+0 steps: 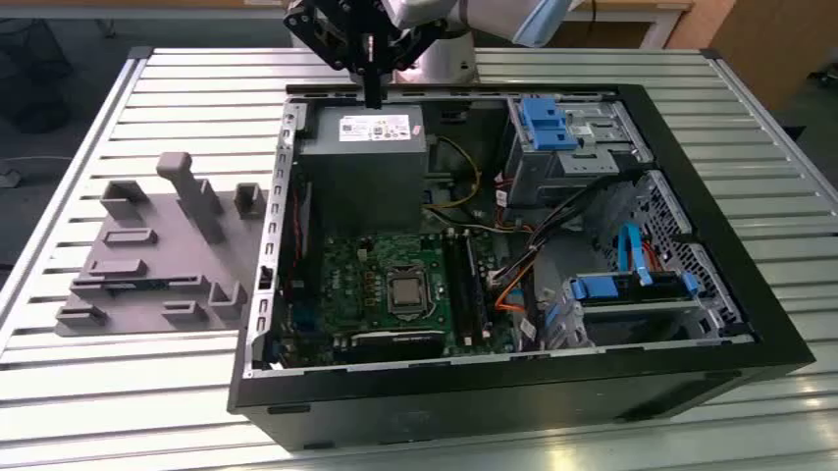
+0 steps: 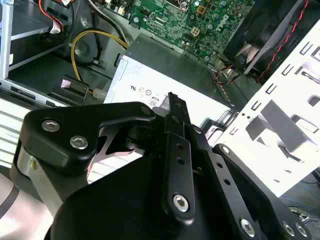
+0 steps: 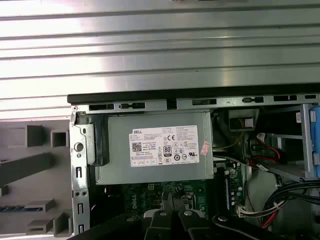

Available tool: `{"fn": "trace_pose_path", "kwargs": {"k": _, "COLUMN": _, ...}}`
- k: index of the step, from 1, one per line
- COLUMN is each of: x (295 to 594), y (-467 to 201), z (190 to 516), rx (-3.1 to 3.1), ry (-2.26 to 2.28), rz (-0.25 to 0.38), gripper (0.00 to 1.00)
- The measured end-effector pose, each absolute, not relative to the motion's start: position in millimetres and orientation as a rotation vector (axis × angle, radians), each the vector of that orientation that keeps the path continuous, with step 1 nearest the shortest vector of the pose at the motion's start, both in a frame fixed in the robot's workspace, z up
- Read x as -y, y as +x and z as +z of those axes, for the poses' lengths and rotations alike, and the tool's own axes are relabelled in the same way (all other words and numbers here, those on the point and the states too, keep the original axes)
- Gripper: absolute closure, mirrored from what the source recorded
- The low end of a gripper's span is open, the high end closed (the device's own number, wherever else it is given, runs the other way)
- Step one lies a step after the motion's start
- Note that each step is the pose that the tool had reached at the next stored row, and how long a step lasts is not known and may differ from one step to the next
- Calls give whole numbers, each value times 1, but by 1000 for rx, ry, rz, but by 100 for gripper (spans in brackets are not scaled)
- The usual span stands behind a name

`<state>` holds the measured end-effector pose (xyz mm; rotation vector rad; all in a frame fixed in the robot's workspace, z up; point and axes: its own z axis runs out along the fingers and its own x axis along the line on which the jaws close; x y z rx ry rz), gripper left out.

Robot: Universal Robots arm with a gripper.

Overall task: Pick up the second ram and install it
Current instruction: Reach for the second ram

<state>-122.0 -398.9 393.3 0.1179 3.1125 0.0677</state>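
gripper (image 1: 375, 96) closed, empty, over the case (image 1: 524, 397) rim. ram (image 1: 136, 286) in the holder (image 1: 157, 316) looks light, brittle; i'd pinch its long edges.

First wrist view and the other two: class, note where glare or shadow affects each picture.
In the first wrist view, the slatted table glares in bright bands; in the second wrist view, the power supply label washes out white; in the exterior view, the case walls shade its interior.

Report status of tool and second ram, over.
Tool shut, above power supply. Second ram lying in grey holder, apart from tool. No obstacle seen.
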Motion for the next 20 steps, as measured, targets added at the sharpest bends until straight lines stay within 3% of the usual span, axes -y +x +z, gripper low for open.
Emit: {"fn": "trace_pose_path", "kwargs": {"k": 20, "x": 399, "y": -130, "z": 392, "rx": -3112, "ry": 118, "rz": 68, "gripper": 89}}
